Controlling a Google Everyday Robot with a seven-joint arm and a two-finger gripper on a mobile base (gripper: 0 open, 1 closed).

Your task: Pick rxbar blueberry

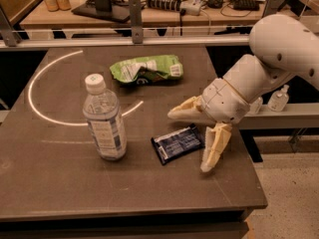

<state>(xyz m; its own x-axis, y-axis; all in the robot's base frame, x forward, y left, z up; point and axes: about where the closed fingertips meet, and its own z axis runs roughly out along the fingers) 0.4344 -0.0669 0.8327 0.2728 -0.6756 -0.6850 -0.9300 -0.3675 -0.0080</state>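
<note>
Rxbar blueberry (175,144): flat on table (75,183), right of water bottle (104,121); lettering illegible.
Hand (190,141): fingers spread wide, at the bar's right end.
Contact: apparently none.
Arm (279,49): cut off at right edge.

One bottle (104,123), bag (147,68), bar (177,143); hand (188,142) beside.
</note>
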